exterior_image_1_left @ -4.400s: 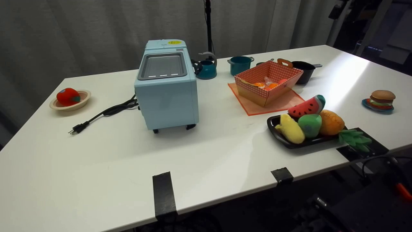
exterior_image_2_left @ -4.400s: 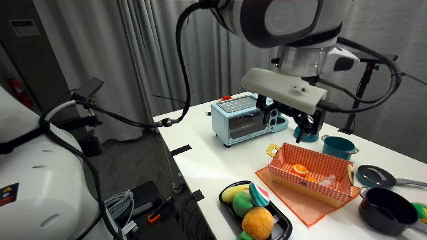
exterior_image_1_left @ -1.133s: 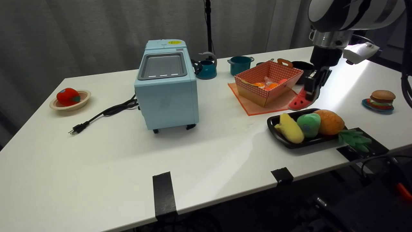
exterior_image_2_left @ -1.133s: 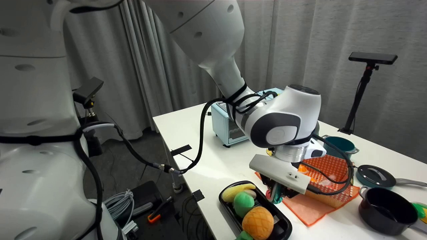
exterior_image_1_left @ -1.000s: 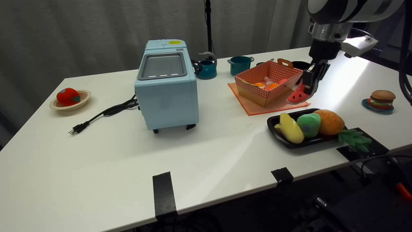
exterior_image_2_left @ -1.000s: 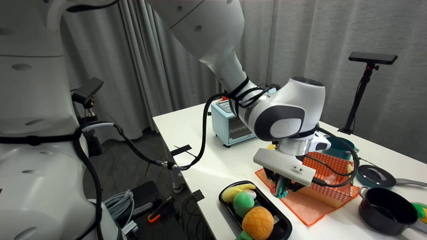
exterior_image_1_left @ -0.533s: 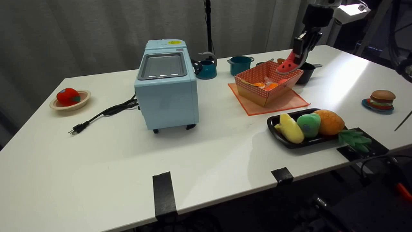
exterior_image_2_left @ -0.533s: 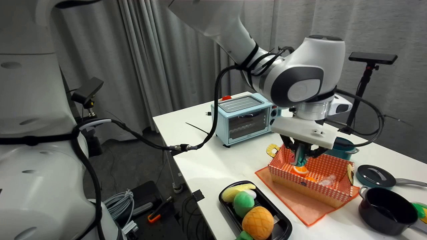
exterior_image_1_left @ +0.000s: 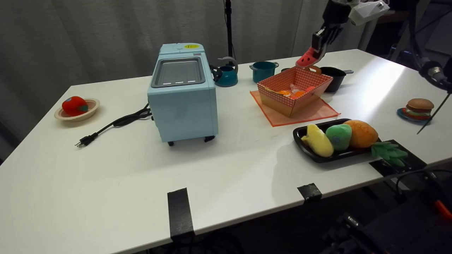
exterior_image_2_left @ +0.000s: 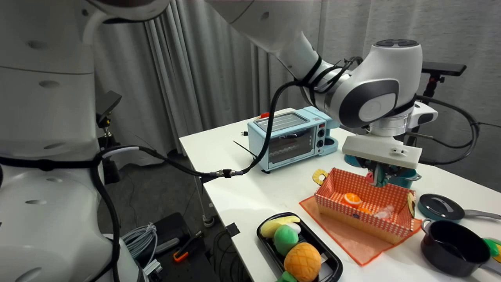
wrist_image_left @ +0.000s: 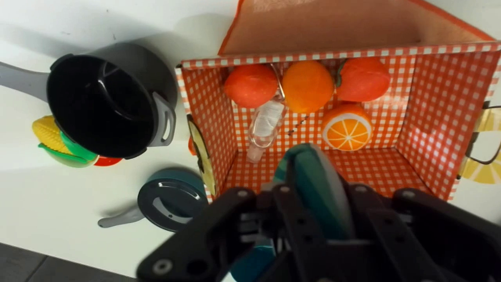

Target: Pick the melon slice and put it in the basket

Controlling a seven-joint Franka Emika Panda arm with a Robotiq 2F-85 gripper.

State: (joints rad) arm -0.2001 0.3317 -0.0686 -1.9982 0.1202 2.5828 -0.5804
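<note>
The melon (exterior_image_1_left: 305,60) was gripped in the closed jaws of the pincer (wrist_image_left: 323,192) and was held in the air above the basket (exterior_image_2_left: 352,220), toward the long edge nearest the teal pot (exterior_image_1_left: 263,73); whether it hung inside that edge could not be told. Its green rind was exposed in the wrist view, its red flesh in an exterior view. In the basket, an orange slice (wrist_image_left: 347,127), an orange (wrist_image_left: 308,86) and a bottle (wrist_image_left: 267,123) were seen. Under it a cloth (exterior_image_1_left: 310,113) was spread, and near one of its short edges the black pot (wrist_image_left: 105,103) was placed. By the robot-side edge of the table (exterior_image_2_left: 254,192), a yellow fruit (exterior_image_2_left: 274,226), a green fruit (exterior_image_2_left: 285,239) and a pineapple (exterior_image_2_left: 302,261) were held in the tray (exterior_image_2_left: 312,237).
</note>
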